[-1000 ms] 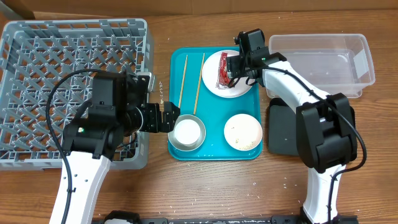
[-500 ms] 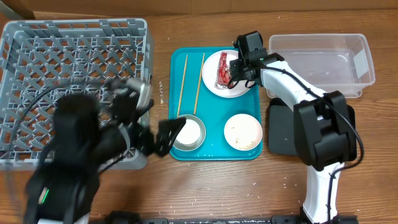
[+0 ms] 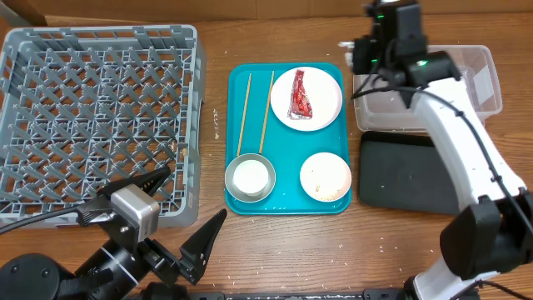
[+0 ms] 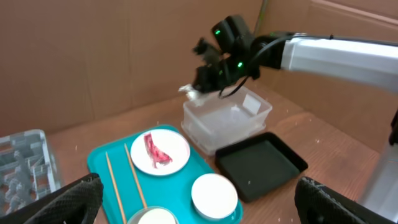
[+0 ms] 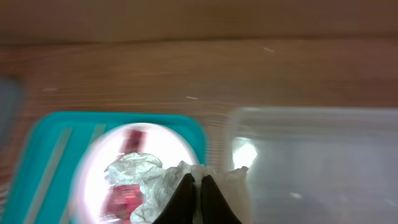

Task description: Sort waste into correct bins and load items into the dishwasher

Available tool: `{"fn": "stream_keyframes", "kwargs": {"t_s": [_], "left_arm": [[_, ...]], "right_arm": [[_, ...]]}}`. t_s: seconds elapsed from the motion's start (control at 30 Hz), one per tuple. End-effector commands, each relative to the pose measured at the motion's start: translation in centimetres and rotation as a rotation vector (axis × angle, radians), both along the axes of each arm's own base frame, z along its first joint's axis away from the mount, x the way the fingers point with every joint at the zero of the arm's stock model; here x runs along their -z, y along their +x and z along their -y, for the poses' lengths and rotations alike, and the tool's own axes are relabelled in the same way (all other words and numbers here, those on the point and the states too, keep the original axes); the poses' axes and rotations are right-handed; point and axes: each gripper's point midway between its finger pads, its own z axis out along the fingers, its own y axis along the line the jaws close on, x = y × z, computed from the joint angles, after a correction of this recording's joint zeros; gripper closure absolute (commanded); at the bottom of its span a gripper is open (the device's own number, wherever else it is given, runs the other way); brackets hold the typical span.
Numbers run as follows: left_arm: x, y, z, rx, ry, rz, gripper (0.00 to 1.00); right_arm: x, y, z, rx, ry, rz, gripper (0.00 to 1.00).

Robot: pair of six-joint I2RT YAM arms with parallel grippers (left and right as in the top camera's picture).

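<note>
My right gripper (image 3: 353,52) (image 5: 196,182) is shut on the crumpled white paper wad (image 5: 163,179) (image 4: 189,93), held in the air beside the left rim of the clear tub (image 3: 433,83) (image 4: 227,118). The red wrapper (image 3: 301,93) (image 4: 155,149) lies on the white plate (image 3: 325,104). Two chopsticks (image 3: 246,112) lie on the left of the teal tray. A metal bowl (image 3: 249,177) holds a small white cup. The white bowl (image 3: 326,177) (image 4: 214,196) sits at the tray's front right. My left gripper (image 3: 179,215) (image 4: 199,199) hangs open and holds nothing, near the table's front edge.
The grey dish rack (image 3: 96,117) fills the left side. The black tray (image 3: 408,171) (image 4: 261,165) lies in front of the clear tub. The teal tray (image 3: 287,204) sits mid-table. Pale grains (image 3: 346,246) are scattered on the wood near the front.
My right gripper shut on the paper wad on the plate, lifted it and moved right to the tub's edge. My left arm pulled back from the metal bowl toward the front.
</note>
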Motion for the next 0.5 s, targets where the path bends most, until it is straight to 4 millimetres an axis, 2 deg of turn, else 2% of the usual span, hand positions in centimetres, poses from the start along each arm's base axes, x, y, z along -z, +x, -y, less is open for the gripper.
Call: {"fn": "stream_keyframes", "kwargs": {"t_s": [0.0,0.07,0.1,0.13,0.17,0.23,0.33,0.47], "left_arm": [[0.4,0.0,-0.2,-0.010,0.023,0.000,0.00],[0.6,0.0,-0.2,-0.011,0.025,-0.011,0.00],[0.7,0.0,-0.2,-0.010,0.025,-0.013,0.00],[0.8,0.0,-0.2,-0.010,0.025,-0.016,0.00],[0.9,0.0,-0.2,-0.010,0.026,-0.020,0.00],[1.1,-0.1,-0.2,-0.010,0.027,-0.030,0.00],[1.4,-0.2,-0.3,-0.010,0.030,-0.046,0.00],[2.1,-0.4,-0.3,-0.010,0.035,-0.077,0.00]], "right_arm": [[2.8,0.6,3.8,0.092,-0.032,-0.058,0.96],[2.8,0.7,4.4,0.095,-0.016,-0.061,0.92],[2.5,0.5,4.2,0.086,-0.005,-0.059,0.59],[2.2,0.4,3.9,0.071,0.010,-0.059,0.18],[1.8,0.1,3.2,0.044,0.027,-0.059,0.06],[1.1,-0.5,0.9,-0.052,0.068,-0.060,0.05],[0.7,-1.6,-3.8,-0.198,0.148,-0.072,0.11],[1.9,-3.3,-9.5,-0.318,0.146,-0.107,0.32]]}}
